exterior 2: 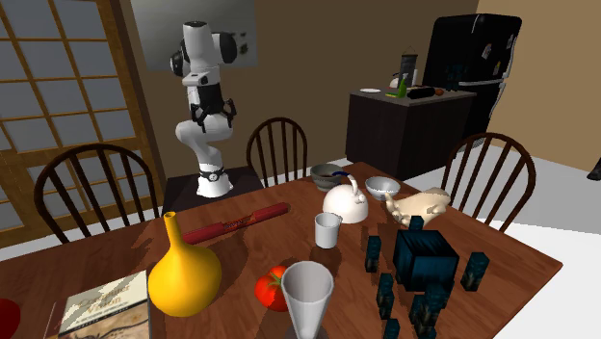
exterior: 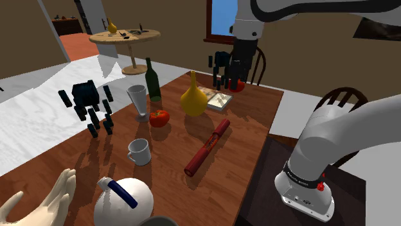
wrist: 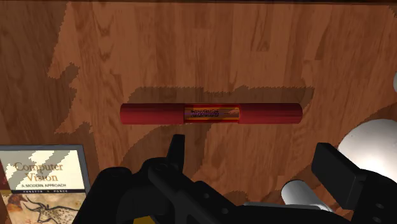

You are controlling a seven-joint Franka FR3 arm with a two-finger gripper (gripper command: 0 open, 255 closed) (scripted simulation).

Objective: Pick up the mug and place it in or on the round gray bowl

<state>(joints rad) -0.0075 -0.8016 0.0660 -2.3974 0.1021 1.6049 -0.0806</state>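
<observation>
One white mug stands upright on the bench, at the shoulder view's near left, beside the white kettle. Judged light, rigid, smooth and breakable: pinch one wall at the rim, clear of the handle. The gripper is spread and empty, well apart from the mug, over the red cylinder.

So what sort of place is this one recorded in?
Probably a dining room in a house, next to a kitchen: a wooden dining table with spindle-back chairs around it, and a black fridge and a dark counter behind.
</observation>
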